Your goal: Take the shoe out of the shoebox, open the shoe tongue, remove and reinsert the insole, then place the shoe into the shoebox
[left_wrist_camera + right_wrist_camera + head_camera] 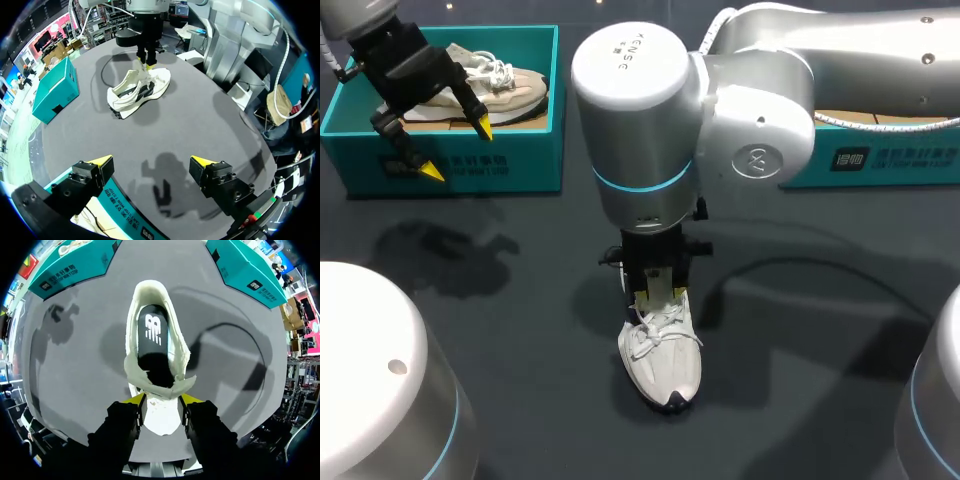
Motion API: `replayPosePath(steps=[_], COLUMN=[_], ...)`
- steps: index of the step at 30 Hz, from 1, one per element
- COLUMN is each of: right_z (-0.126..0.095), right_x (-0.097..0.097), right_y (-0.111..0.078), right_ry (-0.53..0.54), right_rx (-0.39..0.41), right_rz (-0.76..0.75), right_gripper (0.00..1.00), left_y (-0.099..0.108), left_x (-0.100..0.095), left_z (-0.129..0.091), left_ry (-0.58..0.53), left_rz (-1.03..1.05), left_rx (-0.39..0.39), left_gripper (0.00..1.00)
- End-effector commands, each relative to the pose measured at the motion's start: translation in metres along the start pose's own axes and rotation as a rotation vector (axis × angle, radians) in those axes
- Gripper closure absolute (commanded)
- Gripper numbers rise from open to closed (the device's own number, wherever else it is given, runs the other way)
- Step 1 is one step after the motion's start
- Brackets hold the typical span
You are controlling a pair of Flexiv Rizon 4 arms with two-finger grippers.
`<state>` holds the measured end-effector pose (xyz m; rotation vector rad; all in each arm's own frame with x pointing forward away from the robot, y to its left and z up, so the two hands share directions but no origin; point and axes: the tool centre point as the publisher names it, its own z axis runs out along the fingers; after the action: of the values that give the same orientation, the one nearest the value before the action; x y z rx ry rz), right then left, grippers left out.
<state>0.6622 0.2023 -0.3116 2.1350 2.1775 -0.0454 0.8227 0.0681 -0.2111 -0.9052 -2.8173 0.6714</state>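
The white lace-up shoe is out of the box and stands on the dark grey bench, directly under the right jaws. Those jaws are closed on its pale tongue, one yellow tip on each side, and hold it lifted away from the opening. With the tongue up, the black insole shows just ahead of the jaws, lying flat inside the shoe.

I'd judge the first step done and the tongue-opening step in hand. Nothing shows whether the insole has been out and back in; lying as it does, I take that step to be ahead. After that, the shoe has to go back into the box.

The left jaws stand wide apart and hold nothing. They hang over the front wall of the open teal cardboard shoebox, and the white shoe is well apart from them, off to the right across the bench.

By count there are two shoes: the white one under the right jaws and a beige lace-up shoe lying in the shoebox beneath the left jaws. There are two teal boxes, the second teal box sitting behind the right arm. One insole is visible.
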Motion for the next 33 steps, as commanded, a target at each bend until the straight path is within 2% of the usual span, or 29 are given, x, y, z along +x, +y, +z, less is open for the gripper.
replayPosePath(steps=[1, 8, 16, 24, 29, 33], right_z=[0.015, 0.031, 0.009, 0.035, 0.05, 0.044], right_x=[0.0, -0.002, -0.002, 0.002, -0.004, -0.002], right_y=[0.017, 0.037, 0.027, 0.05, 0.064, 0.068], right_ry=[0.028, 0.07, 0.02, 0.077, 0.116, 0.108], right_rx=[0.021, 0.032, -0.002, 0.003, 0.021, 0.013], right_rz=[-0.028, -0.069, -0.076, -0.14, -0.171, -0.192], right_gripper=[0.6, 0.61, 0.62, 0.62, 0.62, 0.63], left_y=[0.0, 0.0, 0.0, 0.0, 0.0, 0.0], left_x=[0.0, 0.0, 0.0, 0.0, 0.0, 0.0], left_z=[-0.001, -0.001, -0.001, -0.001, -0.001, -0.001], left_ry=[0.002, 0.002, 0.002, 0.002, 0.002, 0.002], left_rz=[0.0, 0.0, 0.0, 0.0, 0.0, 0.0], left_rx=[-0.002, -0.002, -0.002, -0.002, -0.002, -0.002], left_gripper=[0.0, 0.0, 0.0, 0.0, 0.0, 0.0])
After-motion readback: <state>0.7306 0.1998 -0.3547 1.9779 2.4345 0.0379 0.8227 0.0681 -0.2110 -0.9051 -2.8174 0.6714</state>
